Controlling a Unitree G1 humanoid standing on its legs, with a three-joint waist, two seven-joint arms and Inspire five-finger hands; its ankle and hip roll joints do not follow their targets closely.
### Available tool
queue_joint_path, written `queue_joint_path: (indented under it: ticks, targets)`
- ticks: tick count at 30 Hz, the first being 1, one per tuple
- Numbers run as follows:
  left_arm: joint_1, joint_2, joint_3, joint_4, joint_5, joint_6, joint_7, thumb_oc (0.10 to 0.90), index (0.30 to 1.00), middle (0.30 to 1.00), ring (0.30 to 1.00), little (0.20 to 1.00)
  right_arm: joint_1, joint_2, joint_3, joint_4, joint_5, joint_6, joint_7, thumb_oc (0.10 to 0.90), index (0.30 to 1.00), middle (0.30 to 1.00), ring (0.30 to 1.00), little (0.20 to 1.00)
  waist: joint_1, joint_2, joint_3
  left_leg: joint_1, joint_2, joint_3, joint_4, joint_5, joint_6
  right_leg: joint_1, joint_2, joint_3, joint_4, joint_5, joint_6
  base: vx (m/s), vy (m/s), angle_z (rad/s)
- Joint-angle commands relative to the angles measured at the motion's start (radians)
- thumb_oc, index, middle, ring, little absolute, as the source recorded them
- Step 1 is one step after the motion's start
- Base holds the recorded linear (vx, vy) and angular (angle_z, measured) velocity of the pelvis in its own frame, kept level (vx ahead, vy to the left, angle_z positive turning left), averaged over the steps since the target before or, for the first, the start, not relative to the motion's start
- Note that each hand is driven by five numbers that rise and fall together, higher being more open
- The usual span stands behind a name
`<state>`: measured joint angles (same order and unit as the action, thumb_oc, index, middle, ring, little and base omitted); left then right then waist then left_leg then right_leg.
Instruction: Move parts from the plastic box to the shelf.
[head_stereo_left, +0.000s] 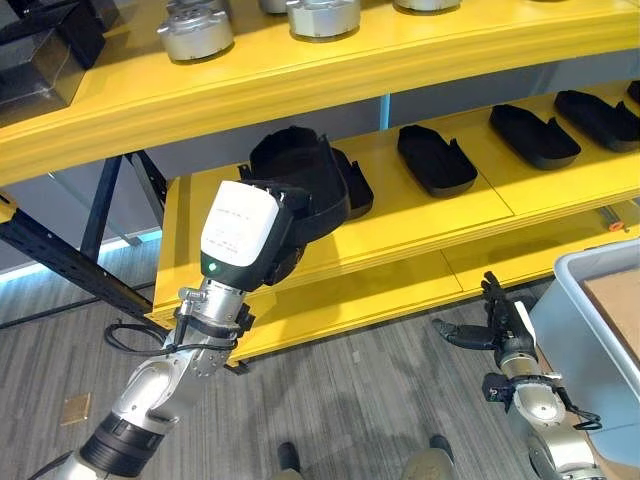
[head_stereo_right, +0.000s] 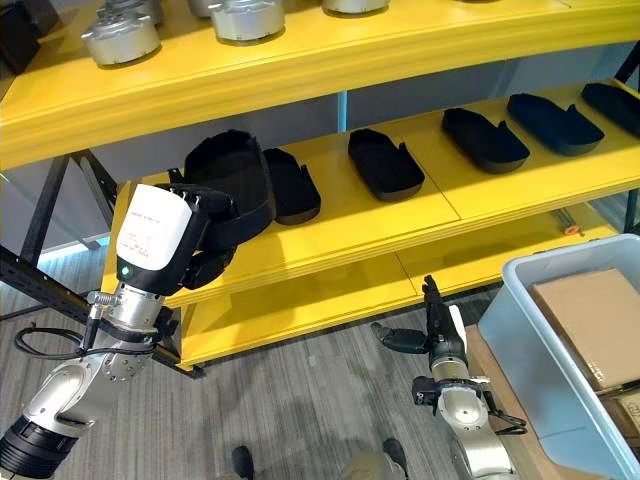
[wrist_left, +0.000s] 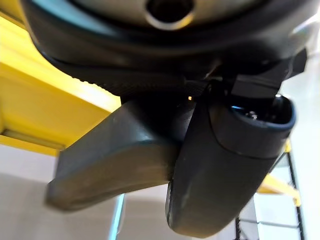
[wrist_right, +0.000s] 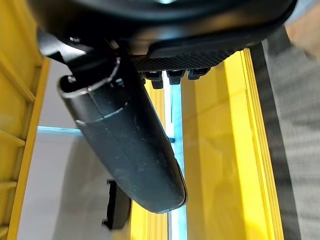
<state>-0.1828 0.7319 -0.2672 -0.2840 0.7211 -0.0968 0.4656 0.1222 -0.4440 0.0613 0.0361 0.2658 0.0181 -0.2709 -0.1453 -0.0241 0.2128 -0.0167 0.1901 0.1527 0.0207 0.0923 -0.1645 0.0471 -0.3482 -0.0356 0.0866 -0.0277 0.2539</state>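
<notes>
In the left eye view the left hand grips a black part over the yellow shelf, the part at one o'clock from the hand. In the right eye view the right hand hangs empty, fingers straight, the plastic box at three o'clock. The left wrist view shows the thumb apparently pressed against the part.

Yellow shelf with two loaded tiers.
Black moulded parts lie in a row on the middle tier; silver metal parts stand above.
</notes>
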Motion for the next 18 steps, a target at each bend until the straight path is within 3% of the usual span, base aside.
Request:
queue_joint_path:
  ticks: [1,4,5,6,8,9,11,12,15,18]
  targets:
    - [-0.156,-0.008,0.146,-0.048,0.016,-0.015,0.092,0.400,0.300,0.300,0.300,0.300,-0.062,-0.046,-0.048,-0.119,-0.061,-0.074,-0.036,0.900,1.000,1.000,1.000,1.000,-0.003,0.017,-0.089,0.053,-0.016,0.059,0.049,-0.175,0.098,-0.038,-0.020,-0.088,-0.018,0.096,-0.039,0.06,0.153,-0.14]
    - [-0.153,0.000,0.155,-0.040,0.015,-0.006,0.095,0.400,0.300,0.300,0.300,0.300,-0.089,-0.035,-0.030,-0.108,-0.076,-0.057,-0.041,0.900,1.000,1.000,1.000,1.000,0.019,0.008,-0.095,0.055,-0.028,0.092,0.045,-0.182,0.109,-0.032,-0.033,-0.141,-0.045,0.121,-0.030,0.05,0.173,-0.17]
    - [-0.138,0.002,0.170,-0.041,0.014,-0.007,0.093,0.400,0.300,0.300,0.300,0.300,-0.100,-0.032,-0.025,-0.102,-0.080,-0.047,-0.027,0.900,1.000,1.000,1.000,1.000,0.036,0.003,-0.099,0.060,-0.034,0.112,0.039,-0.185,0.115,-0.027,-0.038,-0.188,-0.054,0.135,-0.027,0.05,0.118,-0.48]
    - [-0.096,0.005,0.204,-0.049,0.008,-0.012,0.099,0.400,0.300,0.300,0.300,0.300,-0.125,-0.024,-0.007,-0.083,-0.074,-0.040,-0.007,0.900,1.000,1.000,1.000,1.000,0.070,-0.003,-0.102,0.077,-0.038,0.156,0.020,-0.185,0.122,-0.026,-0.048,-0.284,-0.048,0.166,-0.018,0.12,0.133,-0.56]
    - [-0.054,0.002,0.236,-0.062,0.017,-0.026,0.094,0.400,0.300,0.300,0.300,0.300,-0.144,-0.014,0.009,-0.069,-0.083,-0.038,0.013,0.900,1.000,1.000,1.000,1.000,0.098,-0.005,-0.103,0.102,-0.041,0.168,0.000,-0.199,0.124,-0.036,-0.048,-0.332,-0.010,0.181,-0.001,0.11,0.051,-1.08]
    - [-0.029,0.001,0.256,-0.067,0.024,-0.042,0.093,0.400,0.300,0.300,0.300,0.300,-0.156,-0.011,0.021,-0.057,-0.082,-0.036,0.030,0.900,1.000,1.000,1.000,1.000,0.099,-0.007,-0.103,0.113,-0.049,0.167,-0.026,-0.192,0.130,-0.047,0.003,-0.316,-0.020,0.143,-0.006,0.07,-0.061,-1.20]
    - [-0.049,-0.020,0.225,-0.065,0.046,-0.026,0.070,0.400,0.300,0.300,0.300,0.300,-0.131,-0.032,0.027,-0.071,-0.055,-0.029,0.054,0.900,1.000,1.000,1.000,1.000,0.043,-0.005,-0.101,0.107,-0.058,0.105,-0.036,-0.173,0.139,-0.076,0.081,-0.122,-0.053,0.129,-0.042,0.11,-0.112,-0.35]
    - [-0.067,-0.022,0.206,-0.055,0.051,-0.016,0.069,0.400,0.300,0.300,0.300,0.300,-0.110,-0.046,0.024,-0.087,-0.055,-0.035,0.062,0.900,1.000,1.000,1.000,1.000,0.027,-0.006,-0.107,0.104,-0.061,0.082,-0.046,-0.163,0.140,-0.074,0.103,-0.070,-0.067,0.120,-0.046,0.12,-0.135,0.98]
    - [-0.120,0.000,0.153,-0.020,0.059,0.037,0.088,0.400,0.300,0.300,0.300,0.300,-0.088,-0.070,0.026,-0.103,-0.073,-0.049,0.072,0.900,1.000,1.000,1.000,1.000,0.007,-0.007,-0.116,0.098,-0.060,0.069,-0.062,-0.150,0.135,-0.079,0.120,-0.051,-0.074,0.107,-0.055,0.05,-0.117,0.86]
    - [-0.101,0.016,0.175,-0.005,0.057,0.056,0.102,0.400,0.300,0.300,0.300,0.300,-0.051,-0.094,0.000,-0.111,-0.044,-0.056,0.099,0.900,1.000,1.000,1.000,1.000,-0.001,-0.006,-0.115,0.106,-0.053,0.070,-0.069,-0.145,0.129,-0.072,0.130,-0.052,-0.063,0.079,-0.060,0.07,-0.139,0.07]
